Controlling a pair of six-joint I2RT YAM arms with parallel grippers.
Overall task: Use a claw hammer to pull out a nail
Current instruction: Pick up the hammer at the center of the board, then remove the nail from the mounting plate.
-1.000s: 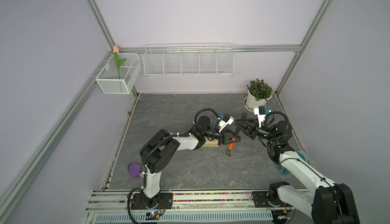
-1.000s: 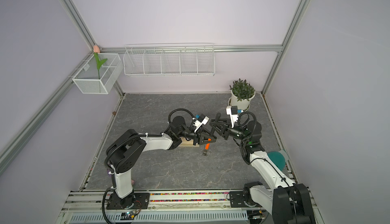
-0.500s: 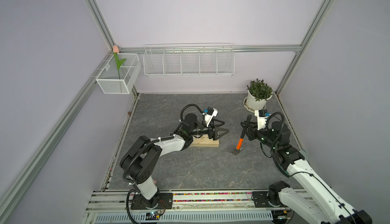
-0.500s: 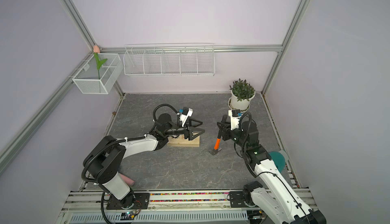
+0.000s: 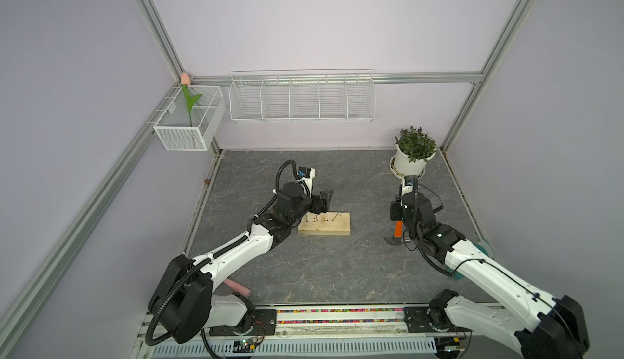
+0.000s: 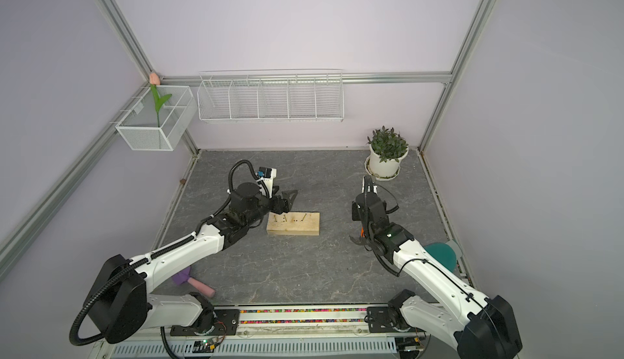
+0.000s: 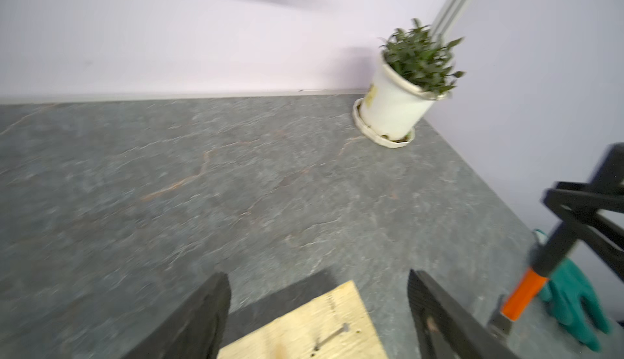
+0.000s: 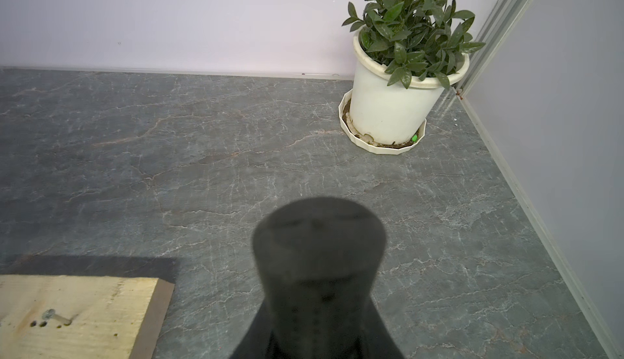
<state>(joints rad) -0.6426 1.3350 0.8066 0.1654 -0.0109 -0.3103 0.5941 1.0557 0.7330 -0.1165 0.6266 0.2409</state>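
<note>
Left arm (image 5: 236,252): stretched long from its base at the near edge, forearm angled toward the pale rectangular wooden block (image 5: 325,227) at mid-table. The left gripper (image 5: 323,201) hangs well above the block's far side with its jaws spread wide and nothing between them. In the left wrist view both black fingers (image 7: 202,316) frame the block's end. A thin bent steel nail (image 7: 332,335) leans out of the wood between them (other nails stand in a row along the same face).

Right arm (image 5: 472,269): rises from the near right corner, elbow bent, wrist pitched downward. The right gripper (image 5: 397,218) is clamped on the black handle of the slim claw hammer (image 5: 398,229), which has a silver steel head and an orange neck band. The hammer hangs nearly upright, head down, with the orange band just under the jaws. It is well to the right of the block and apart from it. The head sits low over the grey stone-patterned tabletop (image 5: 337,266); I cannot tell whether it touches.

In the right wrist view a dark blurred column fills the lower centre, probably the handle's butt end.

A teal rubber glove (image 7: 570,300) lies on the tabletop beyond the hammer, near the right wall. A leafy green plant in a white pot (image 5: 410,161) stands in the far right corner.
</note>
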